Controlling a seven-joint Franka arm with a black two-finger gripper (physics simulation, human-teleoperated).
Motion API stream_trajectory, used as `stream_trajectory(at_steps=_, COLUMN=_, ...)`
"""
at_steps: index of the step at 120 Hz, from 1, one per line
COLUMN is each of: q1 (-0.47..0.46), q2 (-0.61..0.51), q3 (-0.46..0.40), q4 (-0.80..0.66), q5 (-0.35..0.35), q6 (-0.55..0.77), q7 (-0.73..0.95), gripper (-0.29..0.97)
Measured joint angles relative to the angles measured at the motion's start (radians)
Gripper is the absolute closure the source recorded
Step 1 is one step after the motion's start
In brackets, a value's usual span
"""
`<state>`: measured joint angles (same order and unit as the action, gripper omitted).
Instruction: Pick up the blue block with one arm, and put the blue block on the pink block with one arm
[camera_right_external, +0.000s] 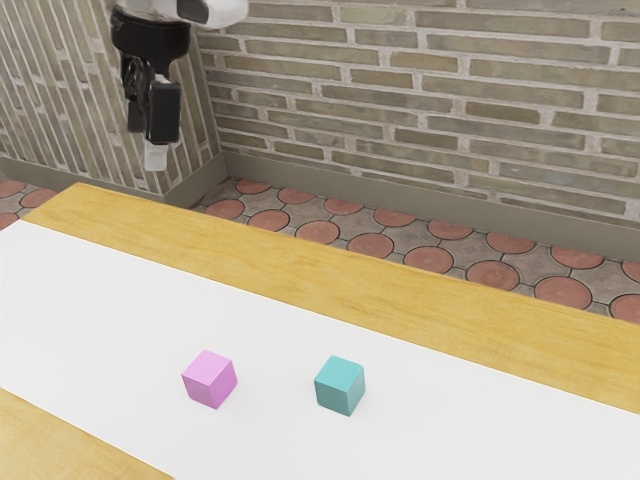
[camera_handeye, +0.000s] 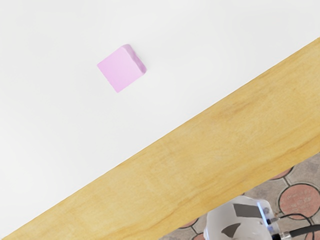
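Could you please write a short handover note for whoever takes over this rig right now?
End effector: raised high over the table's far edge, at the exterior view's left, carrying nothing.
Pink block: sits on the table's white surface.
Blue block: on the same surface, apart from the pink block, toward the exterior view's right.
Done: nothing yet; the blue block is untouched.
Left: descend to the blue block, grasp it, lift it, set it on the pink block.

Pink block (camera_handeye: 120, 69) on white tabletop (camera_handeye: 60, 150); wooden edge band (camera_handeye: 200, 175) beside; tiled floor (camera_handeye: 300, 195) beyond.
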<state>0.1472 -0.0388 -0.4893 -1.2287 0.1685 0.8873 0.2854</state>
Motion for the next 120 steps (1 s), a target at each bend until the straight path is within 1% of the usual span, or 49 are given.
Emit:
stream_trajectory(at_steps=9, q1=-0.048, q2=-0.001, q3=-0.004, q4=-0.003, q5=0.007, q6=0.073, q7=0.048, gripper=0.00)
stream_trajectory(at_steps=15, q1=-0.018, q2=-0.005, q3=-0.043, q4=-0.002, q5=0.010, q6=0.110, q7=0.074, gripper=0.00)
stream_trajectory(at_steps=21, q1=0.014, q2=0.003, q3=-0.090, q4=-0.002, q5=-0.005, q6=0.146, q7=0.093, gripper=0.00)
stream_trajectory(at_steps=24, q1=0.015, q2=0.010, q3=-0.103, q4=-0.008, q5=-0.011, q6=0.164, q7=0.102, gripper=0.00)
stream_trajectory(at_steps=29, q1=-0.009, q2=0.050, q3=-0.114, q4=-0.036, q5=-0.018, q6=0.201, q7=0.116, gripper=0.00)
stream_trajectory(at_steps=37, q1=-0.046, q2=0.142, q3=-0.121, q4=-0.085, q5=-0.026, q6=0.265, q7=0.137, gripper=0.00)
stream_trajectory(at_steps=46, q1=0.008, q2=0.242, q3=-0.122, q4=-0.106, q5=-0.029, q6=0.322, q7=0.162, gripper=0.00)
stream_trajectory(at_steps=52, q1=0.023, q2=0.284, q3=-0.122, q4=-0.110, q5=-0.013, q6=0.350, q7=0.182, gripper=0.00)
stream_trajectory(at_steps=62, q1=0.018, q2=0.324, q3=-0.122, q4=-0.121, q5=0.005, q6=0.385, q7=0.206, gripper=0.00)
stream_trajectory(at_steps=72, q1=0.019, q2=0.339, q3=-0.122, q4=-0.159, q5=0.014, q6=0.408, q7=0.220, gripper=0.00)
stream_trajectory(at_steps=80, q1=0.017, q2=0.336, q3=-0.121, q4=-0.229, q5=0.016, q6=0.446, q7=0.224, gripper=0.00)
stream_trajectory(at_steps=88, q1=-0.018, q2=0.338, q3=-0.107, q4=-0.284, q5=0.016, q6=0.488, q7=0.215, gripper=0.00)
stream_trajectory(at_steps=98, q1=-0.118, q2=0.313, q3=0.010, q4=-0.367, q5=-0.015, q6=0.552, q7=0.196, gripper=0.00)
stream_trajectory(at_steps=102, q1=-0.147, q2=0.304, q3=0.043, q4=-0.393, q5=-0.030, q6=0.578, q7=0.184, gripper=0.00)
stream_trajectory(at_steps=110, q1=-0.172, q2=0.298, q3=0.056, q4=-0.414, q5=-0.050, q6=0.620, q7=0.146, gripper=0.00)
stream_trajectory(at_steps=120, q1=-0.180, q2=0.315, q3=0.059, q4=-0.424, q5=-0.064, q6=0.662, q7=0.087, gripper=0.00)
